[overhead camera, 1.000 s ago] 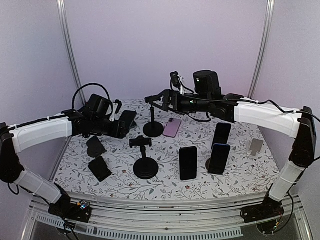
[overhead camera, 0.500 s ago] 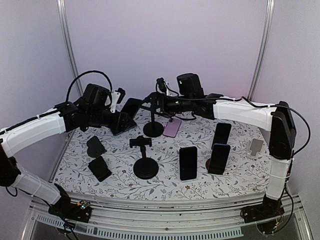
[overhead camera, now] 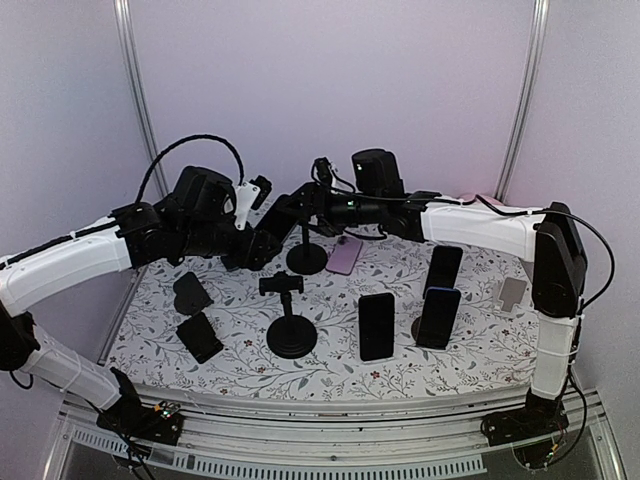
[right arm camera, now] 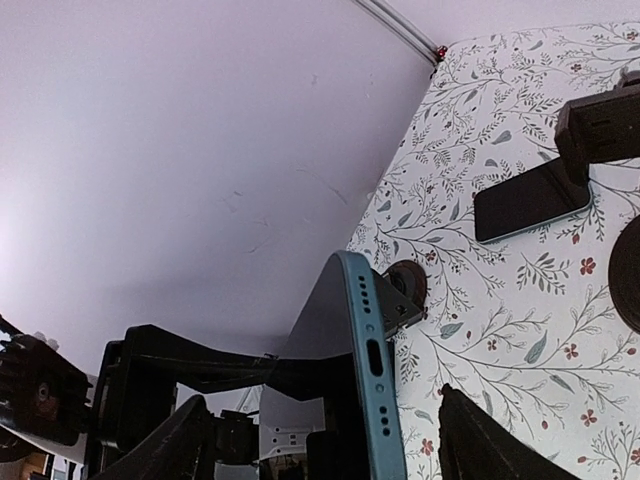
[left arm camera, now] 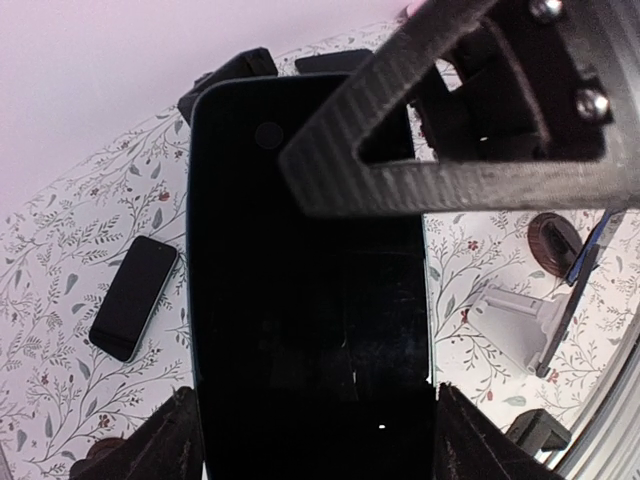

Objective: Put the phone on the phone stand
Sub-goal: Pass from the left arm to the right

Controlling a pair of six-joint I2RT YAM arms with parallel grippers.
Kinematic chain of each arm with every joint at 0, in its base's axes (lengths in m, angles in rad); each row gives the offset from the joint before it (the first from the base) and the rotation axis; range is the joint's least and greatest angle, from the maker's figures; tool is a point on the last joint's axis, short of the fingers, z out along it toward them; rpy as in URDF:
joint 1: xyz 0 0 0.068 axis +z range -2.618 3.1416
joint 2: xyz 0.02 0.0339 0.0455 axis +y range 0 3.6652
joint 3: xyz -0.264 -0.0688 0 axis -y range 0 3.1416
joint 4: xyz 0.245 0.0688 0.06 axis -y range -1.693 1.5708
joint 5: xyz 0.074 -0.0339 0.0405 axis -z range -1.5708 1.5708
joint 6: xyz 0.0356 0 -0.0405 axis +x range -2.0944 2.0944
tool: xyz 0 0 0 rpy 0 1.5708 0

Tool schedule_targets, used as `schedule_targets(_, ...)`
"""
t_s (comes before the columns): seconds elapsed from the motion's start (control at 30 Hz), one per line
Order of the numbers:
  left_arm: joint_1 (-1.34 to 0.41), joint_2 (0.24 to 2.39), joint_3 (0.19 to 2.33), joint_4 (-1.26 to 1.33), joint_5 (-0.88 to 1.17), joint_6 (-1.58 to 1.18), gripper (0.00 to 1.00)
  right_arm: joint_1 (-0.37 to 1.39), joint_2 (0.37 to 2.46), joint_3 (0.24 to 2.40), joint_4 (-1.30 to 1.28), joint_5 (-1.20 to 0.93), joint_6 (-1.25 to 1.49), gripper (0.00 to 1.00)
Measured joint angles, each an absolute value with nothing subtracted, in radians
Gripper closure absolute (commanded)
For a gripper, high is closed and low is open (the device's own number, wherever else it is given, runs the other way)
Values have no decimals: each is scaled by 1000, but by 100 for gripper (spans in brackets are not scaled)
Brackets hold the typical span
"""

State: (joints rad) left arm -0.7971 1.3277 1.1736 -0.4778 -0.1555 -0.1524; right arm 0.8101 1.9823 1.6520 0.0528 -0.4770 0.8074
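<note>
Though crowded, floral-print tabletop [overhead camera: 480, 345] between lilac walls [overhead camera: 330, 80].

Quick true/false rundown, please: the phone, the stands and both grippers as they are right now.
1. The left gripper holds a dark phone up off the table. True.
2. The right gripper is parked far from that phone. False: its fingers flank the phone's edge.
3. The near stand has no phone in its clamp. True.
4. The pink phone sits on a stand. False: it lies on the table beside the far stand.
</note>
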Motion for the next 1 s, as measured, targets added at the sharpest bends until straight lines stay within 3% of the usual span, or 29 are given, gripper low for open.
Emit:
schedule_targets(0.07, -810, 1328, 1179, -478, -163, -146, 60, 810, 1982, 1650, 69, -477, 825, 49)
schedule_targets(0.2, -831, 1328, 1181, -477, -170, -137, 60, 810, 1973, 1632, 113, -482, 861, 90)
schedule_targets(0.23, -835, 1328, 1181, -478, -171, -135, 59, 810, 1967, 1621, 123, -482, 877, 96)
schedule_targets(0.3, -841, 1326, 1182, -477, -173, -133, 53, 808, 1955, 1604, 143, -483, 903, 98)
schedule_targets(0.47, -854, 1314, 1182, -456, -168, -129, 17, 811, 1887, 1522, 213, -479, 956, 98)
schedule_targets(0.6, -859, 1283, 1174, -424, -148, -165, 5, 812, 1831, 1446, 265, -472, 969, 98)
schedule_targets(0.8, -858, 1173, 1134, -334, -86, -273, 4, 819, 1734, 1326, 369, -455, 978, 98)
schedule_targets(1.0, -857, 1076, 1024, -176, -4, -458, 11, 850, 1625, 1193, 561, -421, 1003, 98)
